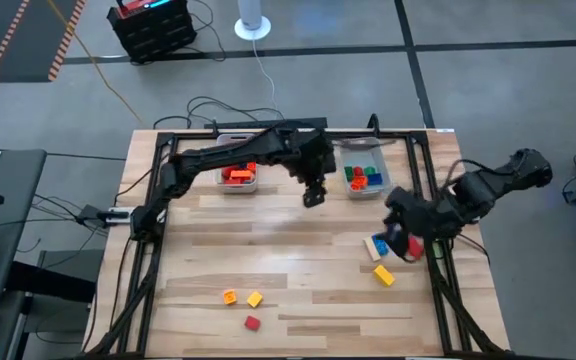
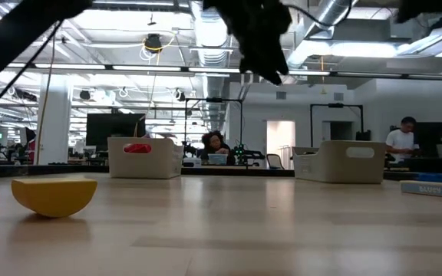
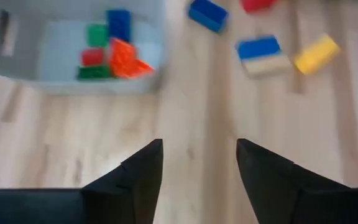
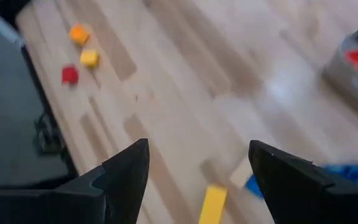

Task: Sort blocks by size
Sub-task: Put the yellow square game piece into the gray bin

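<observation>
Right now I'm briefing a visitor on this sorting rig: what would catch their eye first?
Probably the two clear bins at the table's far edge: the left bin holds mostly red and orange blocks, the right bin a blue, green, red and orange mix. The left hand hangs open and empty between them. The right hand, also open, hovers over loose blocks by the right edge, while three small blocks sit alone near the front.

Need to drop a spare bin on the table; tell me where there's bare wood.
Free: the middle, between the left gripper and the three small blocks near the front edge. Crowded: the back, with both bins, and the right side around the right gripper and loose blocks.
</observation>
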